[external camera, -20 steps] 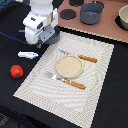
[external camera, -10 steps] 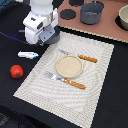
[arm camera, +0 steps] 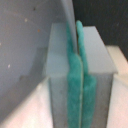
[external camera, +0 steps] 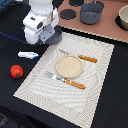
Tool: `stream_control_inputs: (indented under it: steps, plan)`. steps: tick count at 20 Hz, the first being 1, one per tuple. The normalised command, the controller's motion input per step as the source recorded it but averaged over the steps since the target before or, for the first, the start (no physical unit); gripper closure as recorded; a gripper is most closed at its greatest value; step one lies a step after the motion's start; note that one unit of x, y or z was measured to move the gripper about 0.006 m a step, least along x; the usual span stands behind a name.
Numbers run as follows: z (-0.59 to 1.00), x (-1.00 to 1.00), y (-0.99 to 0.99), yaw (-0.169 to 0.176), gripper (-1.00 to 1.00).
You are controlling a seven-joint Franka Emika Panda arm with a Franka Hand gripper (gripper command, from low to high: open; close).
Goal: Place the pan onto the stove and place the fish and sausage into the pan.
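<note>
The arm sits low at the edge of the striped placemat (external camera: 75, 70), its white body covering most of the pan (external camera: 54, 36), of which only a dark rim shows beside it. In the wrist view the pincer (arm camera: 77, 80) has its green pads pressed together on a thin dark edge, most likely the pan's wall or handle, so I judge it clamped on the pan, ready to lift.

The stove (external camera: 107, 25) lies close by, along the far side of the tabletop (external camera: 112, 95), and a larger grey pot (external camera: 91, 12) already takes one burner, so the pan needs a free one.

The fish (external camera: 27, 54) lies just beside the arm, and the red sausage (external camera: 16, 71) near it, both off the mat and untouched. A plate (external camera: 69, 66) sits mid-mat between a fork (external camera: 65, 80) and knife (external camera: 80, 57).
</note>
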Motion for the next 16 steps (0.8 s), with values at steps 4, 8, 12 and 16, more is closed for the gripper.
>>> stream_control_inputs:
  steps: [4,8,12,16]
  plan:
    - [1.00,-0.01,0.30,-0.059,1.00]
    - [1.00,-0.09,0.62,-0.003,1.00]
    - [0.94,0.00,0.85,0.000,1.00]
    - [0.65,0.00,0.98,0.000,1.00]
